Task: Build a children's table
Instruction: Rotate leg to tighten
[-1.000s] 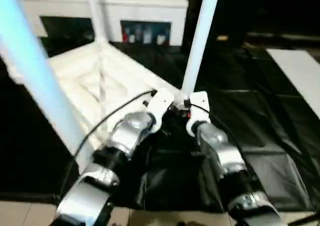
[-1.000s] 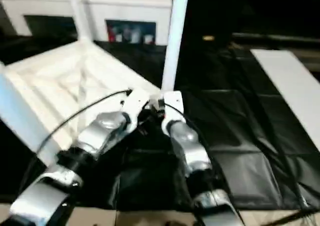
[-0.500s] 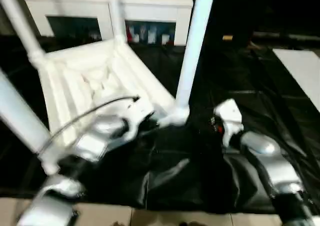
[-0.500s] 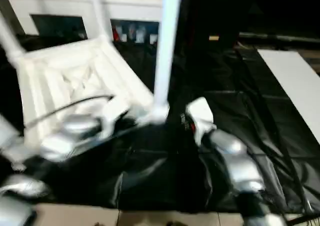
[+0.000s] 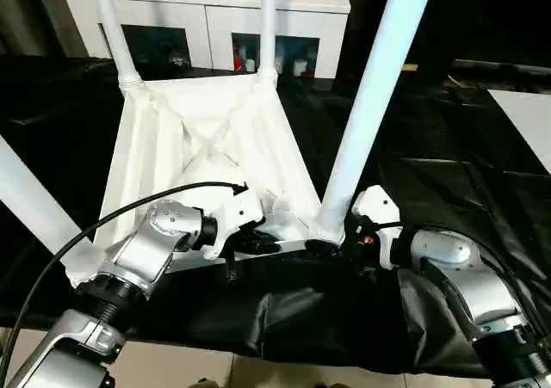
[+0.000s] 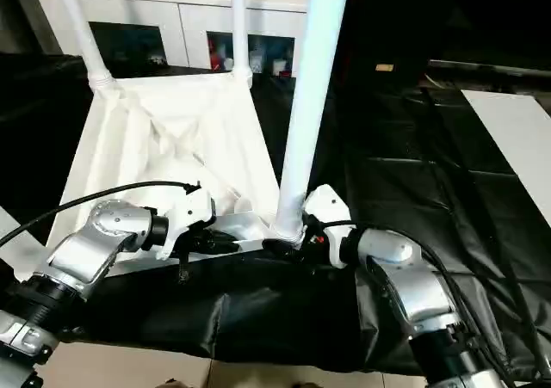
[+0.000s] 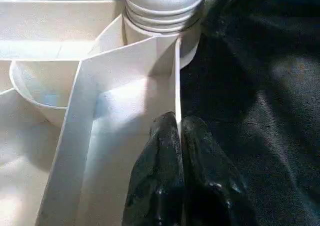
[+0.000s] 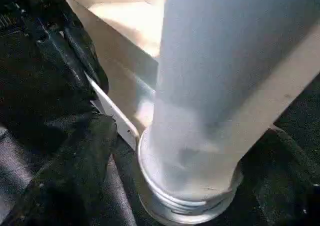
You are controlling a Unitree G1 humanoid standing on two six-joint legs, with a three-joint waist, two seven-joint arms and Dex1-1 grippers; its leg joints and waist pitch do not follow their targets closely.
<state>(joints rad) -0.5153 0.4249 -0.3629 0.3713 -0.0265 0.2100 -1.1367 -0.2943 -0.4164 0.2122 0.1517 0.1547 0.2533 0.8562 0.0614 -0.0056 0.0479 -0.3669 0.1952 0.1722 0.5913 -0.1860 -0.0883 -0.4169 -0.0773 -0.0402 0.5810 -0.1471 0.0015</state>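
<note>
Children's table (image 5: 207, 138), frame centre: we see four legs seated; left gripper (image 7: 178, 131) pinches its rim, right gripper (image 5: 344, 237) closing around a leg's base.

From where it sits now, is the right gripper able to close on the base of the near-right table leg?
Probably yes. The right gripper sits right at the base of the near-right leg at its corner socket, jaws open, with the base between them. The left gripper pinches the tabletop rim, clear of that leg.

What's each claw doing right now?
Left claw: shut on the table top's rim.
Right claw: closing around the near leg's base, fingers still apart.
</note>
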